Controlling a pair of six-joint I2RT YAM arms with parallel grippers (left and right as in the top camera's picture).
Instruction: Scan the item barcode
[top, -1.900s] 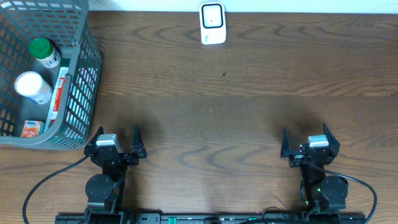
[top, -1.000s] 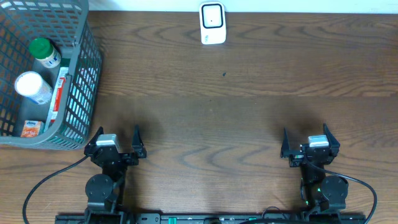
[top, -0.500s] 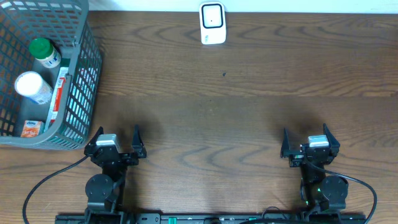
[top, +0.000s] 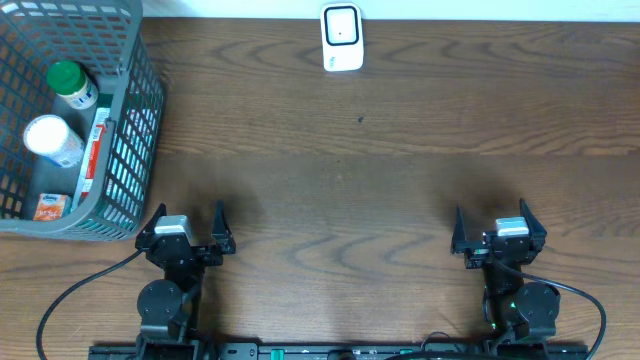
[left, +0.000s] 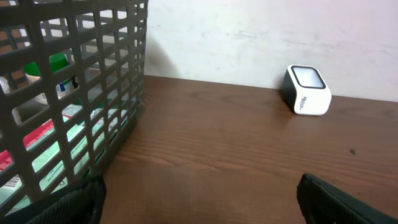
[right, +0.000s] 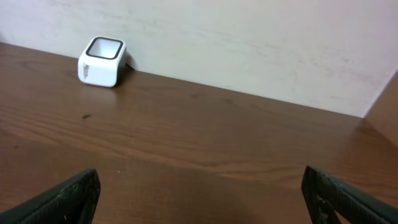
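Okay, brown tabletop (top: 400, 180). Grey mesh basket (top: 132, 110) sits well left of the white scanner (top: 341, 38), holding the white-capped bottle (top: 52, 140) and green-capped bottle (top: 71, 83). Left gripper (top: 190, 213) and right gripper (top: 491, 213) are well apart from the scanner, fingers spread wide, empty. The scanner's side print is too small to read.

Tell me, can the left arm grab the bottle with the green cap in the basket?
Probably yes. The basket is open on top and close to the left tool, which is open and empty. The green-capped bottle sits inside, so reaching in from above looks needed.
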